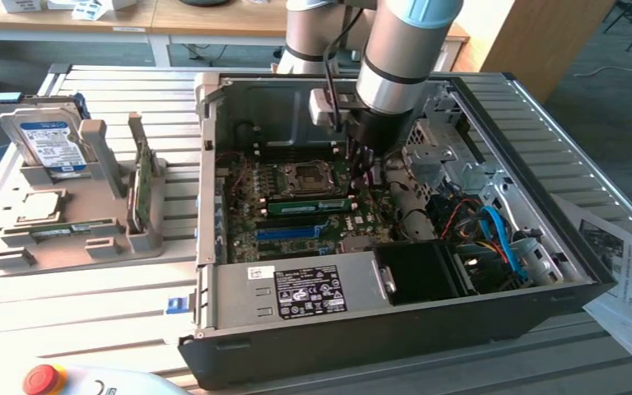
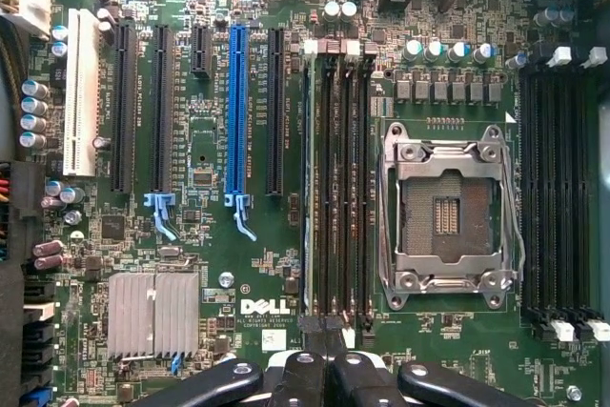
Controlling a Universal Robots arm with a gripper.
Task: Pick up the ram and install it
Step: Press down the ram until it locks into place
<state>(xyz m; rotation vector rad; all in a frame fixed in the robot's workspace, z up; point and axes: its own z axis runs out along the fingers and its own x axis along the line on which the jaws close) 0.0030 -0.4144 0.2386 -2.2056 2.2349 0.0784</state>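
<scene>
A slim green ram stick [image 1: 307, 206] stands on edge in a memory slot of the motherboard inside the open computer case [image 1: 579, 271]. From the wrist view it appears edge-on as a thin pale line [image 2: 306, 178] in the outermost of the black slots beside the empty processor socket [image 2: 448, 207]. My gripper [image 1: 362, 171] hangs low over the board just beyond that stick, apart from it. Its black fingers [image 2: 324, 380] are shut together with nothing between them. A second ram stick [image 1: 75, 228] stands on edge in the grey tray.
The grey tray [image 1: 30, 259] on the exterior view's left also holds a silver hard drive [image 1: 50, 141] and an upright green card [image 1: 138, 185]. Cables, a black fan block [image 1: 420, 271] and the power supply [image 1: 294, 292] crowd the case. A red stop button [image 1: 42, 378] sits near the front.
</scene>
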